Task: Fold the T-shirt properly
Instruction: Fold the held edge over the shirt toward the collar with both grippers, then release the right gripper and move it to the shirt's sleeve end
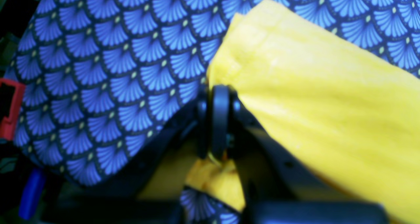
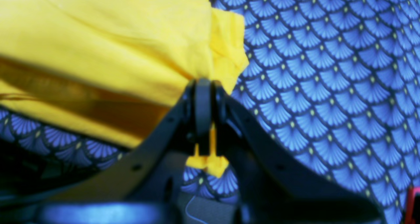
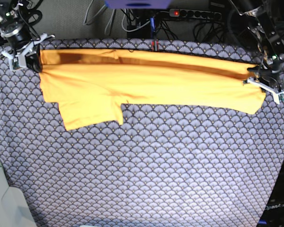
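Fan-pattern cloth (image 3: 146,175) covers the surface, T-shirt (image 3: 146,85) on it, stretched flat betw both arms along far edge, one sleeve (image 3: 90,116) sticking toward near side. Right fingers (image 2: 203,86) closed tight on shirt's corner, fabric bunched just past tips. Left fingers (image 1: 219,92) also clamped shut on opposite corner, shirt taut btw them

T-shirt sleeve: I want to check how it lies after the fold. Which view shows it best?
The base view: the sleeve lies flat, jutting from the T-shirt toward the camera. Both wrist views show only part of the shirt, pinched at the left gripper and right gripper, not the whole sleeve.
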Robot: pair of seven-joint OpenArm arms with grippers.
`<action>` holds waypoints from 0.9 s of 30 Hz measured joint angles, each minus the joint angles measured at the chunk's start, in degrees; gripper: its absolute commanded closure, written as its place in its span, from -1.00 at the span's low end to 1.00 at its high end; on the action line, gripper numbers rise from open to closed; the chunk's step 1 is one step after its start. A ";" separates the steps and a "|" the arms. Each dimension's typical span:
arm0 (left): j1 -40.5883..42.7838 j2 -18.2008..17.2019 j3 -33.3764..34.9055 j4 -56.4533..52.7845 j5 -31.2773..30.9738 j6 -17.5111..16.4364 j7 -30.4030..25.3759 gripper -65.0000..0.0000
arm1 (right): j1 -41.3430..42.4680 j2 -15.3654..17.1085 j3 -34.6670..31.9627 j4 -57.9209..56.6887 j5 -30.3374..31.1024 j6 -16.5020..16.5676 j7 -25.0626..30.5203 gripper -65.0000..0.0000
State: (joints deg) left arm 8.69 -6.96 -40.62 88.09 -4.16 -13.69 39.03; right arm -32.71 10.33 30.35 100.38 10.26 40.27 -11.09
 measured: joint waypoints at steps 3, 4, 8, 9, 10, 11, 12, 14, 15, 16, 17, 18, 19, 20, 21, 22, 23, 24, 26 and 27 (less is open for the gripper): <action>-0.68 -0.02 0.13 0.00 0.00 0.04 -0.24 1.00 | 0.11 -1.97 2.73 -0.02 -0.04 -0.04 -0.04 1.00; -0.79 0.00 0.13 0.00 0.00 0.04 -0.22 1.00 | 0.09 -2.67 3.39 -0.02 -1.20 -0.07 -0.02 1.00; -0.87 0.07 0.15 0.00 0.02 0.02 -0.22 1.00 | 0.31 -5.77 3.98 -0.07 -6.27 -0.07 -0.04 1.00; -0.92 0.13 0.17 0.00 0.02 0.02 -0.24 1.00 | 0.39 -6.47 3.96 -0.15 -7.34 -0.04 -0.07 1.00; -0.92 0.17 0.17 0.00 0.02 0.02 -0.24 1.00 | 0.48 -6.99 3.91 -0.15 -8.02 -0.02 -0.11 1.00; -0.87 0.20 0.17 0.00 0.02 0.02 -0.20 1.00 | 0.48 -7.28 3.93 -0.15 -8.13 -0.04 0.02 1.00; -0.90 0.17 0.17 0.00 0.04 0.02 -0.20 1.00 | 0.46 -7.32 3.93 -0.15 -8.17 -0.02 -0.02 1.00; -0.92 0.17 0.17 0.00 0.02 0.02 -0.22 1.00 | 0.48 -7.30 3.98 -0.15 -8.39 -0.04 -0.02 1.00; -0.90 0.17 0.15 0.00 0.02 0.02 -0.22 1.00 | 0.52 -7.28 4.00 -0.15 -8.39 -0.04 -0.02 1.00; -0.83 0.17 0.17 0.00 0.04 0.02 -0.22 1.00 | 0.57 -7.17 4.00 -0.15 -8.39 -0.04 -0.07 1.00; -0.72 0.17 0.17 0.00 0.02 0.02 -0.22 1.00 | 0.59 -7.04 4.00 -0.13 -8.41 -0.04 -0.02 1.00; -0.70 0.20 0.17 0.00 0.04 0.04 -0.17 1.00 | 0.63 -6.93 4.37 -0.13 -8.41 -0.04 -0.02 1.00; -0.57 0.22 0.17 0.00 0.04 0.02 -0.22 1.00 | 0.70 -6.97 5.14 -0.13 -8.41 -0.02 -0.02 1.00; -0.55 0.22 0.17 0.00 0.04 0.02 -0.17 1.00 | 0.72 -6.91 5.86 -0.13 -8.48 -0.04 -0.15 1.00; -0.55 0.24 0.17 0.00 0.02 0.02 -0.17 0.95 | 0.72 -6.75 6.19 -0.13 -8.55 -0.04 -0.17 1.00; -0.55 0.22 0.17 0.00 0.02 0.02 -0.20 0.82 | 1.07 -6.71 6.25 -0.13 -8.59 -0.04 -0.26 1.00; -0.55 0.31 0.17 0.00 0.02 0.02 -0.24 0.64 | 1.51 -6.73 6.32 -0.13 -8.59 -0.04 -0.33 1.00; -0.55 0.52 -0.04 0.00 0.17 0.04 -0.24 0.44 | 2.03 -6.84 6.56 -0.13 -8.52 -0.04 -0.22 1.00; -0.50 1.66 -0.44 0.31 0.46 0.44 -0.20 0.12 | 2.60 -6.82 7.58 -0.11 -8.50 -0.04 -0.15 1.00; -0.13 2.10 -0.42 0.44 0.42 0.46 -0.26 -0.01 | 2.56 -6.73 8.02 -0.02 -8.48 -0.04 -0.15 1.00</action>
State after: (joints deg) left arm 8.56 -4.86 -41.04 88.53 -3.75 -13.23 38.76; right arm -30.15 3.60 38.37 100.36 1.78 40.23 -11.25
